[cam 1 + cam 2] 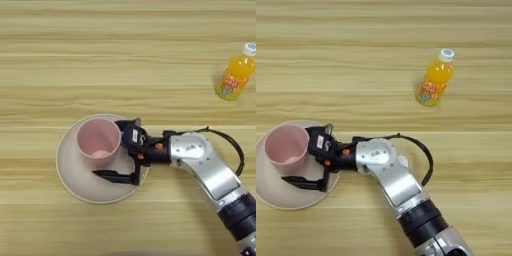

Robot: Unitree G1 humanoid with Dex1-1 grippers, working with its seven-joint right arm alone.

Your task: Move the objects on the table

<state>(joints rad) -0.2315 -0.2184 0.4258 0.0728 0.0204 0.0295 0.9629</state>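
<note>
Left eye view: pink cup (98, 141) upright on plate (75, 185), mouth up.

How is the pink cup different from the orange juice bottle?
The pink cup is open on top, while the orange juice bottle is closed with a white cap. The cup stands on the beige plate; the bottle stands on the bare table. The right gripper is at the cup; the bottle is far from it. Both stand upright.

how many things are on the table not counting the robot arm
5: a pink cup standing on a beige plate at lower left, and an orange juice bottle standing apart, further back and to the right. A bit of a blue stick shows between the cup and the gripper, and a bit of a white object beside the arm.
</note>
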